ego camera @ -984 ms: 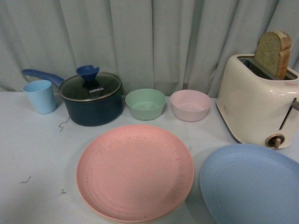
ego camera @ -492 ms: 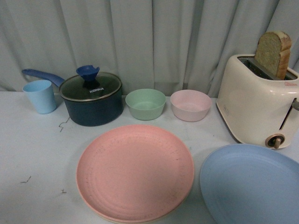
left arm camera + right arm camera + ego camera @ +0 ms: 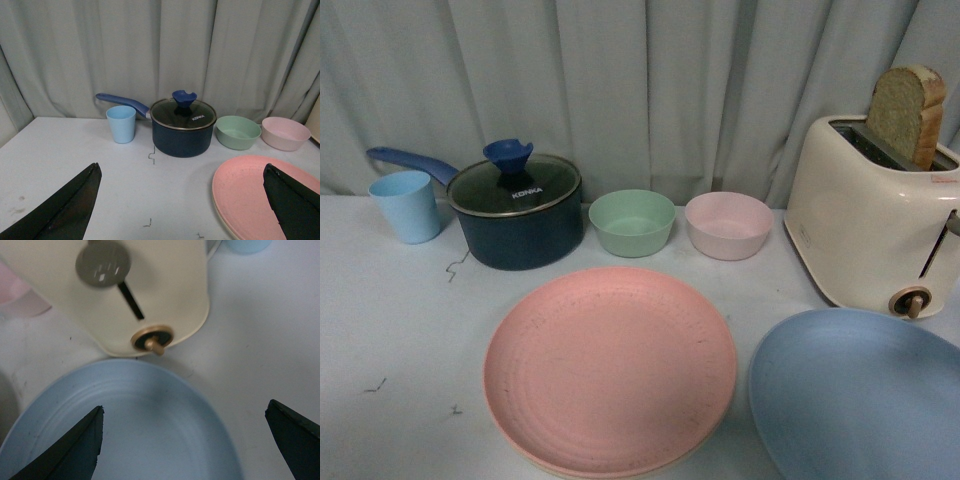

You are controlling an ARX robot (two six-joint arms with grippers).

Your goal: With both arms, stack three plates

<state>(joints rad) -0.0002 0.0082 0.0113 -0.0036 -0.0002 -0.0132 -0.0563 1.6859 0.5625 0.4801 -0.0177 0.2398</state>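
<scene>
You are poising the right gripper (image 3: 185, 406), fingers spread wide, over the light blue plate (image 3: 860, 395) just in front of the toaster (image 3: 870, 225), probably to straddle its rim. Left of the toaster, the pink plate (image 3: 610, 370) is lying on the cream plate (image 3: 555, 468), with the left gripper (image 3: 181, 167) hanging nearby, fingers likewise apart.

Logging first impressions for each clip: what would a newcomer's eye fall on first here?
The big pink plate at the front centre of the table, with the rim of a cream-beige plate showing beneath it. Next, the light blue plate to its right, just in front of a cream toaster with a slice of bread standing up out of its slot. Further back on the left sits a dark blue pot with a glass lid.
</scene>
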